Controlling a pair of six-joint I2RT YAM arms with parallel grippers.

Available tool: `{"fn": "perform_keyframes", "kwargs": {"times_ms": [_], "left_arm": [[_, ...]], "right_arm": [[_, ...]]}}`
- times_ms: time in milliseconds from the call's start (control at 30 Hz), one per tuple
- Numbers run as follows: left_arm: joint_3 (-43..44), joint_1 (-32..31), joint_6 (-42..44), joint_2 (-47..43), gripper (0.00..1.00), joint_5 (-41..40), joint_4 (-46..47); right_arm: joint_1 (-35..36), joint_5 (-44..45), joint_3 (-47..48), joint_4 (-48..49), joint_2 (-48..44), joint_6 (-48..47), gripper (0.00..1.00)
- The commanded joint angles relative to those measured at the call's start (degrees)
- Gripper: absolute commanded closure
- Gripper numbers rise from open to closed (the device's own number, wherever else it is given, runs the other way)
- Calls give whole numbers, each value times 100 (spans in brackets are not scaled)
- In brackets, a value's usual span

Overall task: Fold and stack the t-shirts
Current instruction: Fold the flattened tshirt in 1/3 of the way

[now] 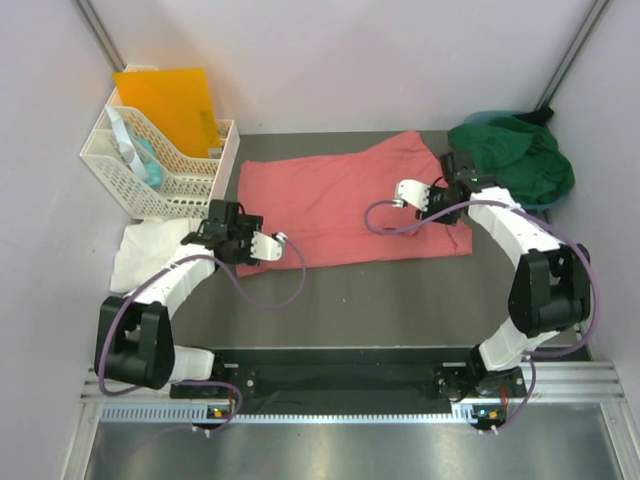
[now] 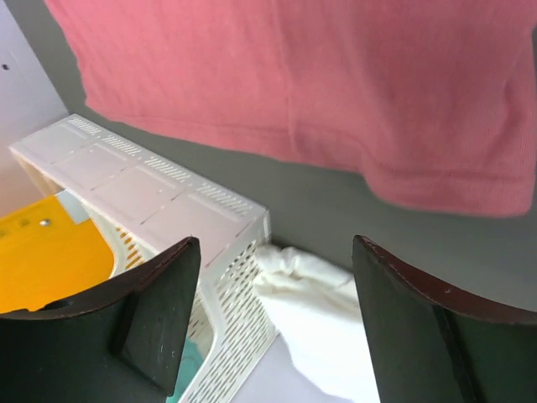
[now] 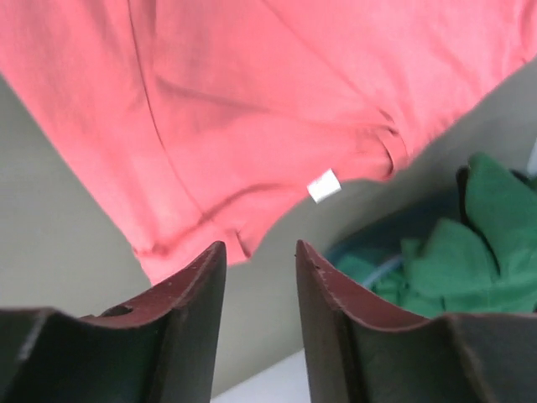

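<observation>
Left pincer (image 2: 273, 323): its dark fingers (image 2: 155, 306) fill the bottom of your left wrist view. They are spread wide with nothing between them, and the pincer hovers by the near left corner of the salmon-pink t-shirt (image 2: 294, 75).
Right pincer (image 3: 260, 315): the jaws are only narrowly apart and grip nothing. It hangs over the shirt's right end, near the white neck label (image 3: 323, 185).
Salmon-pink t-shirt: it lies flat across the middle of the surface (image 1: 400, 300) as a rough long rectangle, with one pincer at each end.
Step in hand: by the look of it, you are about to take hold of the two ends for a fold.
Doing it well: widen the right pincer before you descend. Bring each pincer down on an edge, not the middle, and pinch every layer there. Lift both ends evenly so the cloth does not twist.
Dark green t-shirt (image 1: 515, 160): it sits crumpled in the far right corner, just beside the pink shirt's right end, so keep your right pincer from snagging it.
White t-shirt (image 1: 140, 250): it is bunched at the left, just beside the white lattice basket (image 1: 120, 185) and close to your left arm.
Orange folder (image 1: 170, 100): it stands in the basket, well clear of the fold.
</observation>
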Motion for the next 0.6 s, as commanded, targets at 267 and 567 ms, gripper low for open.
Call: {"fn": "perform_keyframes", "kwargs": {"times_ms": [267,567], "left_arm": [[485,-64,-1289,1495,28,-657,1543],[345,-275,-1221,1566,30,-885,1859]], "right_arm": [[993,-103,91,687,963,440,68],[1108,-86,338,810,1587,634,73]]}}
